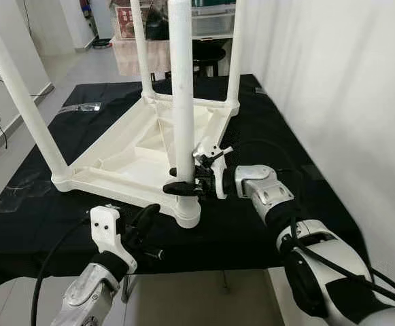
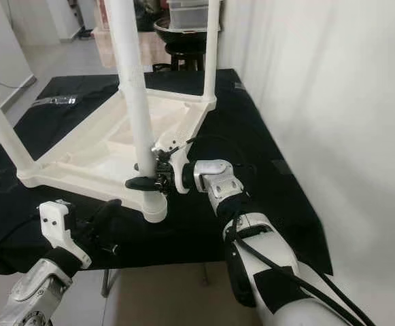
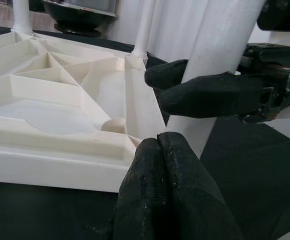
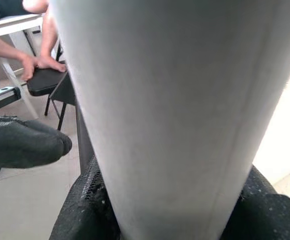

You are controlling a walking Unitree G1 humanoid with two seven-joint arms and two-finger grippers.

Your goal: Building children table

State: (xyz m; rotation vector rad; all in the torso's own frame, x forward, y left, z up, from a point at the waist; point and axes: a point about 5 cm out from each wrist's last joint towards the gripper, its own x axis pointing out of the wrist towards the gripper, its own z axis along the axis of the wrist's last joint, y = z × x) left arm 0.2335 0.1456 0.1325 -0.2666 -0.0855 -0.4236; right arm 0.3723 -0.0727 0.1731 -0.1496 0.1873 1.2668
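My two head eyes look forward and down on the same scene, my right tool (image 1: 183,185) clamped round the near white leg (image 1: 182,102) of the upturned table. My right wrist camera sits right against that leg; my left wrist camera looks past my left tool (image 3: 157,142) at it.

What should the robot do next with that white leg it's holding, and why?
Probably turn or press the near table leg further into its corner socket. The right gripper is clamped around it just above the upturned white tabletop, and the leg already stands upright like the other three. The left gripper sits shut just in front of that corner, free to steady the frame.
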